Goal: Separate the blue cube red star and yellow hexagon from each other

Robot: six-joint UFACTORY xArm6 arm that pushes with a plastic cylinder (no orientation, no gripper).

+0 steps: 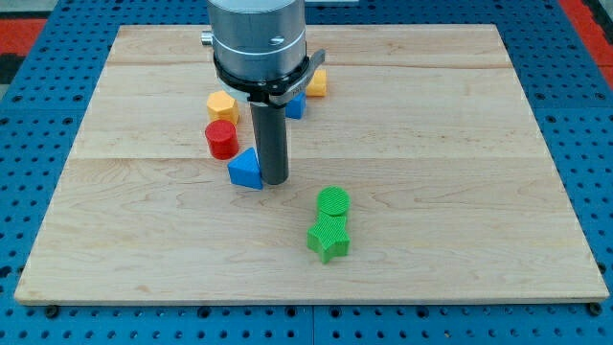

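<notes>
- Nearest the view's bottom, two green blocks sit touching: a green star (329, 240) and, just beyond it, a green cylinder (333, 201). They are no part of the task and lie right of my working line, so I would keep clear of them.
- Farther in, my tip (274, 180) rests on the desk (460, 144), touching or just beside the right face of a blue wedge (246, 170). This arm carries no pincer, only the rod, so nothing is apart, together or clamped.
- Just beyond the wedge on the left stands a red cylinder (221, 139), and past that the yellow hexagon (221, 104), the two near each other.
- At the far side, a blue cube (295, 103) peeks out right of the rod housing, with a yellow block (316, 82) just beside it; its shape is partly hidden.
- No red star shows; it may be hidden behind the arm, I cannot tell.
- My judgement: the hexagon and cube are already some way apart, with the rod between them. To do the step well I would back off the wedge, go round rather than through the red cylinder, and push each task block from its inner side, outward, in short straight strokes through its centre so it does not spin off the tip.
- Risk: dragging the wedge or red cylinder into the hexagon.
</notes>
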